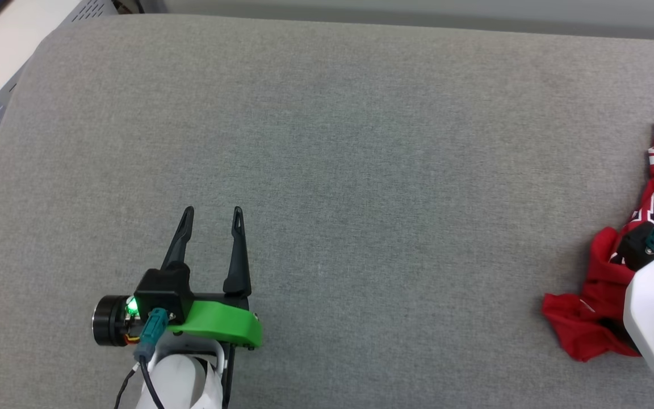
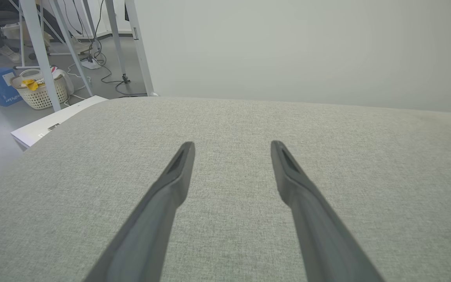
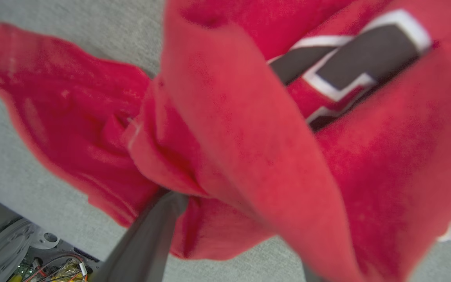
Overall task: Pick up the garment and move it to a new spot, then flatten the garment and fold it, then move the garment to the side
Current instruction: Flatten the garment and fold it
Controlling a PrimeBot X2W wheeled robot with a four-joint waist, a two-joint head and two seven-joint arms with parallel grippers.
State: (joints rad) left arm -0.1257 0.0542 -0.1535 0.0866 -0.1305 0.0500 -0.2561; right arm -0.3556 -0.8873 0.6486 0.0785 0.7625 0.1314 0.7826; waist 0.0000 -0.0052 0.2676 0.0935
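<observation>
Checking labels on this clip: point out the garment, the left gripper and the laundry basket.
garment (image 1: 585, 318), head view, on its red lower-left fold.
left gripper (image 1: 214, 211), head view, midway between its open fingertips.
laundry basket (image 2: 29, 98), left wrist view, on its white lattice wall.

Bright even light, faint soft shadows, garment (image 3: 249, 156) blurred in right wrist view

The left gripper (image 2: 232, 144) spreads its two long dark fingers wide over the grey woven-fabric surface (image 2: 366, 176). Beyond that surface's far edge stands a plain pale wall (image 2: 307, 47); off its far-left corner sit a white lattice basket (image 2: 39, 92) and a blue box (image 2: 0, 86).
</observation>
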